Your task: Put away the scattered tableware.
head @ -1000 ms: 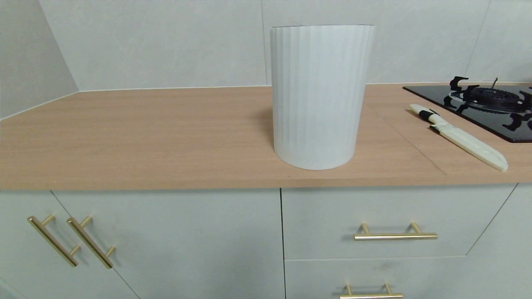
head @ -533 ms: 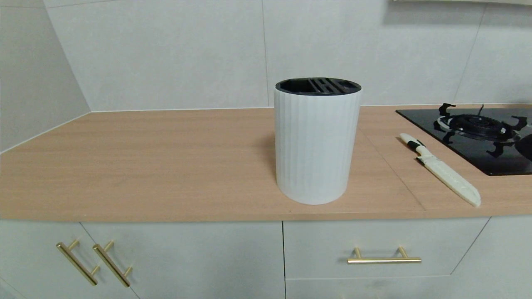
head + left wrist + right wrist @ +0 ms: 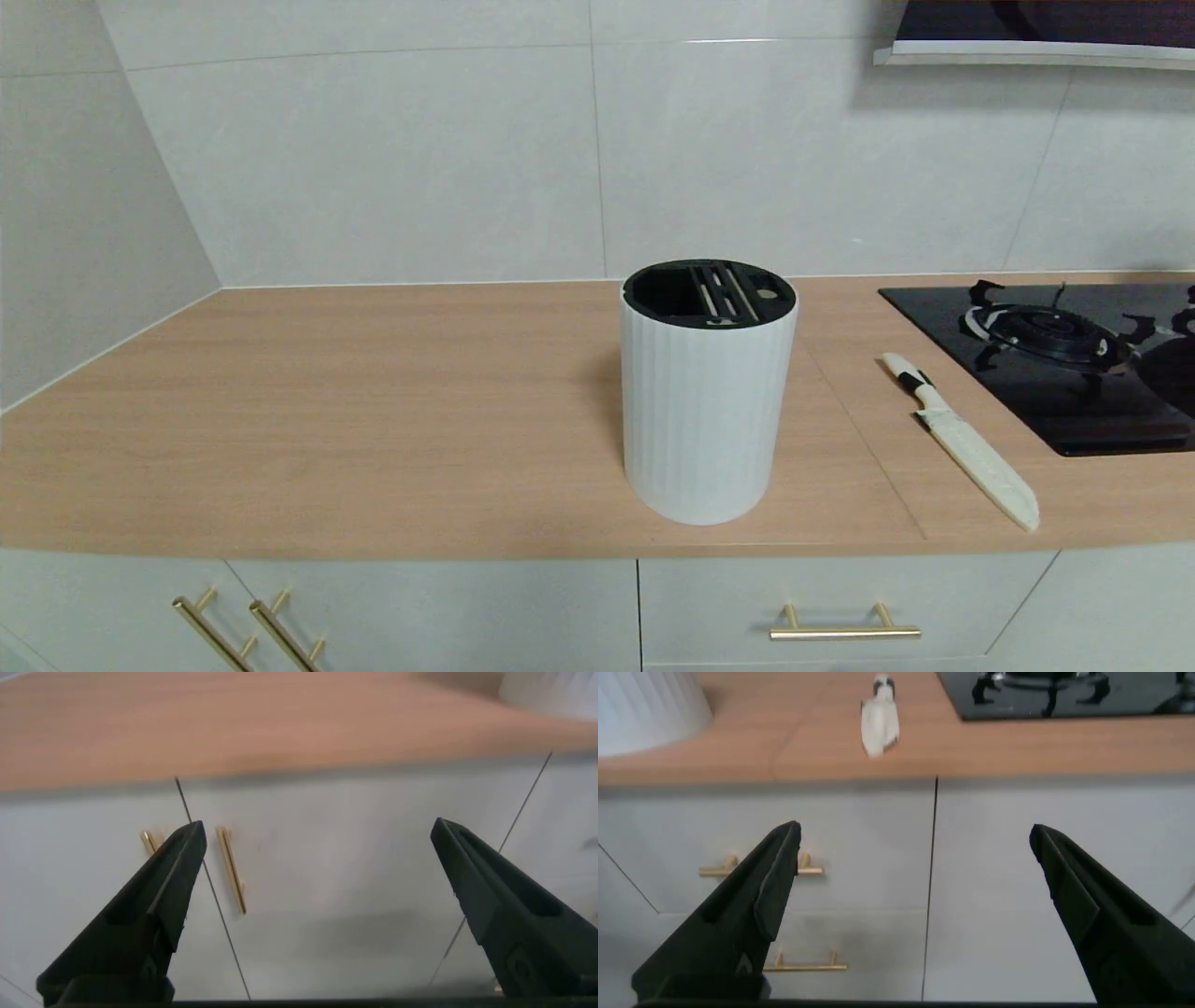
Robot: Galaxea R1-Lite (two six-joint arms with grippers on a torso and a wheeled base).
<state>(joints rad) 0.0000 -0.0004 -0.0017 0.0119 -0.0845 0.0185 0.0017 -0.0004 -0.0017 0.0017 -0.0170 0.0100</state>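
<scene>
The knife [image 3: 962,439] lies flat on the wood surface [image 3: 373,420] at the right, btw. the white holder [image 3: 708,411] and the black stove [image 3: 1055,373], touching neither. Its handle points far and the blade tip is near the front edge. The holder stands upright w/ a black slotted top. The left fingers [image 3: 159,896] are spread wide, nothing btw. them, facing cabinet doors [image 3: 327,877] below the surface. The right fingers [image 3: 752,896] are spread wide also, empty, facing the drawers [image 3: 831,831] under the knife.

left tool [image 3: 318,833] hanging with jaws spread wide, dark fingers [image 3: 159,905] angling outward, right tool [image 3: 915,833] gaping just as wide, both sitting empty
</scene>
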